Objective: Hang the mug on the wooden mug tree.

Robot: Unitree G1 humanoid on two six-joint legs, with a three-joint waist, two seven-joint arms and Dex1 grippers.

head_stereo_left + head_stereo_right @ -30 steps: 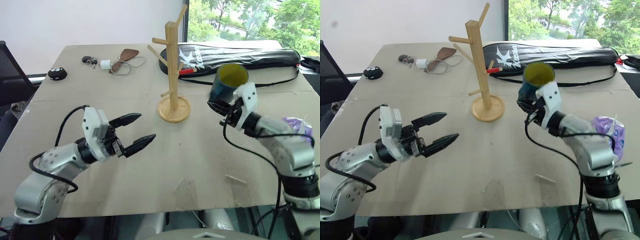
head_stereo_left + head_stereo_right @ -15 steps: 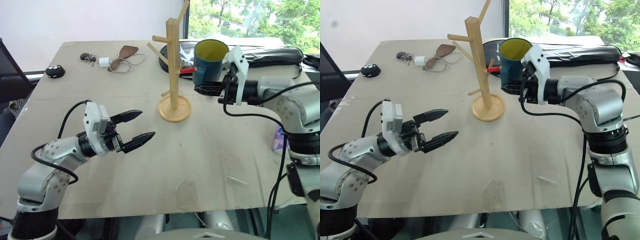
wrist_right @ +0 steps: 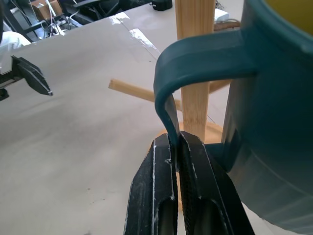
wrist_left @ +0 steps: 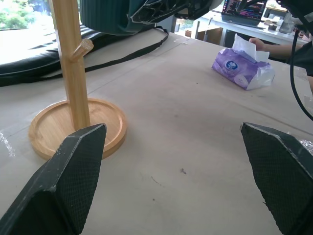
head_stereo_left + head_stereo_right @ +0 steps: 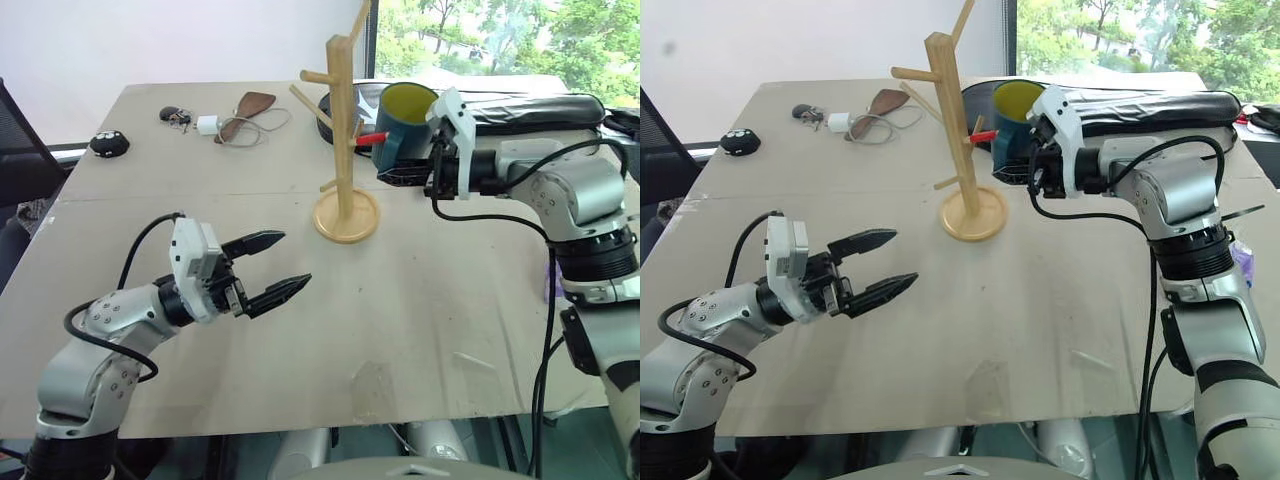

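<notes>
Mug [image 5: 405, 125], teal outside and yellow inside, hangs in the air just beside the wooden mug tree [image 5: 343, 130], on the side toward the worktop's right edge, near the far edge. Its mouth faces up and its loop handle points toward the post. The right tool [image 3: 175, 161] has its two black fingers pressed together on the lower part of that handle, pinching it, and carries the mug clear of the worktop [image 5: 420, 300]. No peg is through the handle yet; the handle stands close in front of the post. The tree stands upright on its round disc base in the middle of the far half of the worktop.

The left tool [image 5: 262, 268] hovers over the near left part of the worktop with its fingers spread and nothing between them, pointing toward the tree's base.

A long black bag [image 5: 520, 108] lies along the far right edge, behind the mug. A purple tissue pack [image 4: 242, 68] lies by the right edge.
</notes>
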